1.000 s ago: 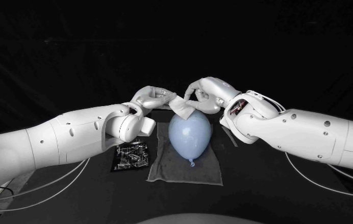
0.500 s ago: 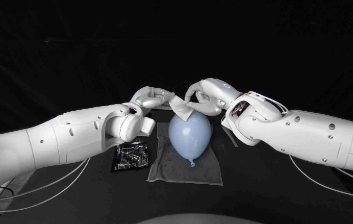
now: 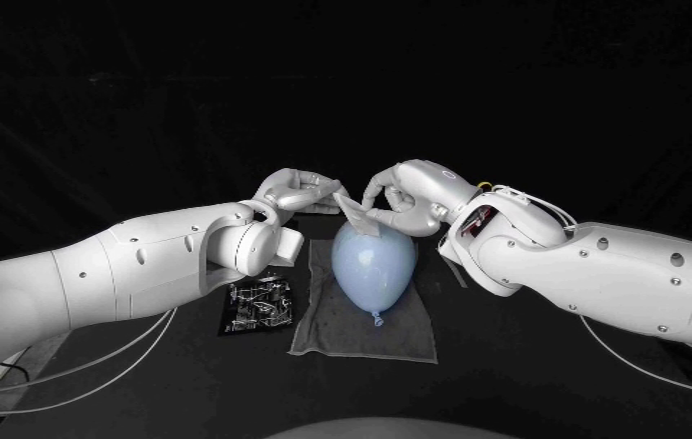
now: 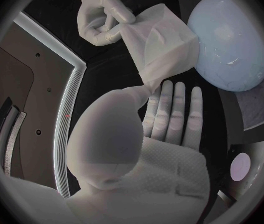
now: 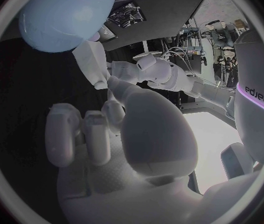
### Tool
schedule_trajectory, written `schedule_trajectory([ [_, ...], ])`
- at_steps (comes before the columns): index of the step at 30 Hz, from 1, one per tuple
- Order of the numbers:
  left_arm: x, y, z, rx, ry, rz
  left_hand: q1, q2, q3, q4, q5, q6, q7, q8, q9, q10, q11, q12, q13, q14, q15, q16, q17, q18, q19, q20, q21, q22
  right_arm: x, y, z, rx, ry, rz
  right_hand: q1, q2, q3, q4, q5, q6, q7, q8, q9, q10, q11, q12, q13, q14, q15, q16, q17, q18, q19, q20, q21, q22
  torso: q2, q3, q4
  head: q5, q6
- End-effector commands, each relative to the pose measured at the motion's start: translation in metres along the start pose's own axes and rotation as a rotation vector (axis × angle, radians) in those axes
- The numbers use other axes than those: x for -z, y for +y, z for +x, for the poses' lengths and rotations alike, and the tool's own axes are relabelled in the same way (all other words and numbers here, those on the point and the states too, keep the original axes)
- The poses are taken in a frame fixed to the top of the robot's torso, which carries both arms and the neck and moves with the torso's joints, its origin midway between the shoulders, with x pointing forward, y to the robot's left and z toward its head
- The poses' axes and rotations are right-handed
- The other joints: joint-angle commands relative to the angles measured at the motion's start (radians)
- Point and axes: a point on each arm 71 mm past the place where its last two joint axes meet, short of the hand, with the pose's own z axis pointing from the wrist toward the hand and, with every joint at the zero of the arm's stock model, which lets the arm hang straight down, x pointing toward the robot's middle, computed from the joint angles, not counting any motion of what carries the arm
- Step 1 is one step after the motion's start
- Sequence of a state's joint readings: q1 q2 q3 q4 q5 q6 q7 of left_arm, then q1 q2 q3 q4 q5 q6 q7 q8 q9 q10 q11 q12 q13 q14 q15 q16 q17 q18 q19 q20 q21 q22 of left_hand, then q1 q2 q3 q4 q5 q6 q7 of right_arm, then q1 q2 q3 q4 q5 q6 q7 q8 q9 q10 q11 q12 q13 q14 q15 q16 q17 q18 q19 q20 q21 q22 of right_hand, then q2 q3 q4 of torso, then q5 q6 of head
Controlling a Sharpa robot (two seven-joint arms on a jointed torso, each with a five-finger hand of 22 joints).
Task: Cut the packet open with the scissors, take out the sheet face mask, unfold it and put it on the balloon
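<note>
White wet fabric: mask (image 3: 359,215), up in the air over the far end of balloon (image 3: 374,264), strung between two grips. Pinched at one corner by left robot hand (image 3: 300,191), thumb tip pressed to the edge, other fingers straight and apart in left wrist view. Pinched at the opposite corner by right robot hand (image 3: 397,194), fingers curled in around it. Held by two corners probably to pull the folds apart. Kept right above balloon probably to lower straight on once open. Lowest tip of mask at the balloon's far end, touching or just clear of it; cannot tell which.

Look of mask: thin, half see-through, glossy with wet, creased. Layered into a small squarish slab with one pointed corner hanging down. Not spread out yet; no eye or mouth holes on show. Likely limp and clingy, layers apt to stick together. Risk of tearing or slipping out of a pinch if tugged hard. Unfolding step, judged barely started; placing not yet done.

Balloon: pale blue, inflated, lying lengthwise on grey cloth (image 3: 411,329), knot toward the robot. Cloth likely there to stop rolling.

Packet (image 3: 257,306): black, crumpled, flat on table (image 3: 548,379) just beside the cloth on the left-arm side, well apart from both grips. Looks done with.
</note>
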State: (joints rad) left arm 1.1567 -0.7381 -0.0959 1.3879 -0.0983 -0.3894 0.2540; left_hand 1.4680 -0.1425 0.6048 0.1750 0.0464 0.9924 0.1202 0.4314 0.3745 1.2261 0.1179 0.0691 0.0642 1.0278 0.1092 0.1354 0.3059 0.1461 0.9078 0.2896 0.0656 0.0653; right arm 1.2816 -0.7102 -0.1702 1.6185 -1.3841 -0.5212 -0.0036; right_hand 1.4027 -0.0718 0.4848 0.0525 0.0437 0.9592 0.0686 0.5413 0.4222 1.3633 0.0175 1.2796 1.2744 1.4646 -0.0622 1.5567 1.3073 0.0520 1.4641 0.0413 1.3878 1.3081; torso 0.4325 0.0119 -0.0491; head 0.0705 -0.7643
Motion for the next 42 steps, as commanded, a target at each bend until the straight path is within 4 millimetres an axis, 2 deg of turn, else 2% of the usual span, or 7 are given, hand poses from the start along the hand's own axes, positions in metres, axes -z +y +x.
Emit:
schedule_trajectory([
  [1,0.0,-0.002,0.0,0.004,-0.011,0.003,-0.009,0.0,0.045,-0.038,0.003,0.001,-0.006,0.005,0.024,0.006,0.002,-0.002,0.001,0.009,-0.001,-0.004,0.001,0.015,0.007,0.001,0.001,0.0,0.003,0.002,0.001,0.01,0.027,-0.002,-0.012,0.002,0.005,0.0,0.005,0.005,0.001,0.003,0.001,0.031,-0.023,0.003,0.001,0.103,-0.005,0.007,0.252,-0.016,0.056,-0.003,0.005,0.214,0.0,0.0003,0.001,0.0,0.0],
  [12,0.005,-0.003,0.003,0.012,0.011,0.004,-0.015,-0.002,0.051,-0.044,0.003,0.0,-0.005,0.005,0.026,0.005,0.002,-0.003,0.001,0.008,-0.001,-0.006,0.002,0.015,0.006,0.001,0.0,0.0,0.007,0.002,-0.003,-0.019,0.008,0.027,-0.014,0.001,0.008,-0.001,0.005,0.006,0.001,0.005,0.001,0.033,-0.024,0.005,0.004,0.103,-0.005,0.007,0.252,-0.016,0.057,-0.003,0.007,0.215,0.001,0.0,0.0014,-0.001,0.005],
  [22,0.01,-0.004,0.009,0.024,0.044,0.012,-0.031,-0.004,0.057,-0.053,0.003,-0.005,0.001,0.003,0.029,0.0,0.004,-0.005,0.0,0.002,0.001,-0.01,0.004,0.013,0.003,0.002,-0.001,0.0,0.001,-0.004,-0.012,-0.031,-0.023,0.07,-0.015,0.001,0.01,-0.002,0.005,0.006,0.001,0.006,0.001,0.035,-0.024,0.006,0.006,0.103,-0.006,0.007,0.252,-0.017,0.058,-0.003,0.01,0.216,0.001,-0.0008,0.002,-0.002,0.008],
  [26,0.013,-0.005,0.009,0.039,0.042,0.016,-0.068,-0.014,0.038,-0.056,0.002,-0.04,0.041,-0.012,0.031,-0.046,0.014,-0.009,-0.002,-0.03,0.013,-0.028,0.002,0.004,-0.011,0.002,-0.003,-0.002,-0.004,-0.007,-0.018,-0.029,-0.039,0.085,-0.015,0.001,0.01,-0.002,0.005,0.006,0.001,0.006,0.001,0.035,-0.024,0.006,0.006,0.103,-0.006,0.007,0.252,-0.017,0.058,-0.003,0.01,0.216,0.001,-0.0009,0.002,-0.003,0.009],
  [30,0.014,-0.005,0.006,0.052,0.029,0.014,-0.114,-0.034,0.004,-0.04,0.003,-0.107,0.074,-0.059,0.012,-0.103,0.036,-0.008,-0.002,-0.048,0.026,-0.033,0.002,-0.003,-0.021,0.002,-0.002,-0.001,-0.007,-0.007,-0.025,-0.019,-0.047,0.086,-0.015,0.001,0.01,-0.002,0.005,0.006,0.001,0.006,0.001,0.035,-0.024,0.006,0.006,0.103,-0.006,0.007,0.252,-0.017,0.058,-0.003,0.01,0.216,0.0,-0.0008,0.0015,-0.004,0.012],
  [36,0.015,-0.004,0.0,0.053,0.0,0.008,-0.131,-0.048,-0.017,-0.038,0.003,-0.143,0.094,-0.092,-0.004,-0.131,0.05,-0.002,0.001,-0.056,0.033,-0.031,0.004,-0.004,-0.022,0.002,-0.001,-0.001,-0.01,-0.007,-0.035,0.001,-0.046,0.082,-0.016,0.0,0.013,-0.004,0.005,0.007,0.001,0.006,0.001,0.036,-0.024,0.008,0.007,0.104,-0.006,0.008,0.254,-0.017,0.058,-0.003,0.012,0.216,0.0,-0.0006,0.0014,-0.008,0.02],
  [42,0.015,-0.004,-0.004,0.051,-0.015,0.006,-0.155,-0.063,-0.049,-0.031,0.002,-0.165,0.109,-0.115,-0.016,-0.165,0.063,-0.001,0.001,-0.085,0.045,-0.04,-0.001,-0.015,-0.04,0.002,-0.004,-0.002,-0.014,-0.006,-0.043,0.027,-0.035,0.076,-0.017,-0.001,0.015,-0.005,0.005,0.007,0.001,0.007,0.001,0.036,-0.024,0.008,0.007,0.104,-0.006,0.009,0.255,-0.017,0.058,-0.003,0.013,0.217,0.0,-0.0003,0.0007,-0.009,0.024],
])
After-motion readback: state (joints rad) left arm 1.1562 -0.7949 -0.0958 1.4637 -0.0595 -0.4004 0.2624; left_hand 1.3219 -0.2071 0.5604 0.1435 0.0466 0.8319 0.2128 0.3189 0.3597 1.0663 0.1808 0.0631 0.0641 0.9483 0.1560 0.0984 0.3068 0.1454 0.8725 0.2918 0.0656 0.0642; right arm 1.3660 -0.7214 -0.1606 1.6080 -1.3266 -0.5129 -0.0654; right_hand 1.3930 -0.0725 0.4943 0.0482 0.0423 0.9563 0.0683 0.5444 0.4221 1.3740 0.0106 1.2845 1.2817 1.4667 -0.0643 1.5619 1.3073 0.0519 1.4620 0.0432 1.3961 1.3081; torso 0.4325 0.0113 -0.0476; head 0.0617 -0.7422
